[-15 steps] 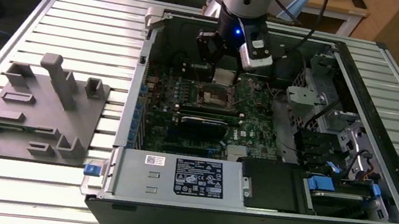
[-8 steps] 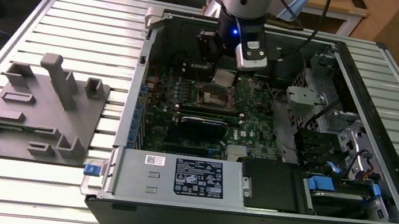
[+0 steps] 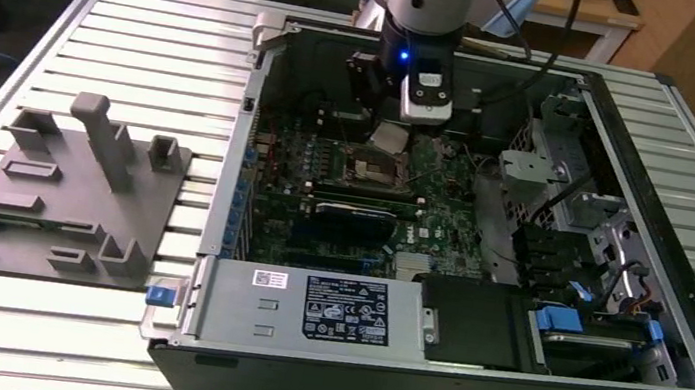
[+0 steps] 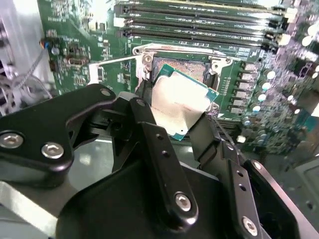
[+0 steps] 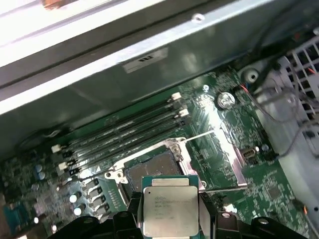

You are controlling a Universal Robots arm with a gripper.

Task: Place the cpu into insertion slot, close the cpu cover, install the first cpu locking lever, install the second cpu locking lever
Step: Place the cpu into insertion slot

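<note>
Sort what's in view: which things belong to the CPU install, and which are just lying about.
Belongs to the job:
- cpu, held in the gripper
- insertion slot, uncovered, close under the chip
- locking lever beside the slot

Just lying about:
- memory slots
- coin battery
- power supply
- grey fixture block

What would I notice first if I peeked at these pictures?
A shiny silver chip held in the robot's black pincer, hovering above the open square socket on the green board. Around them sits a big open computer case on a slatted metal table.
</note>
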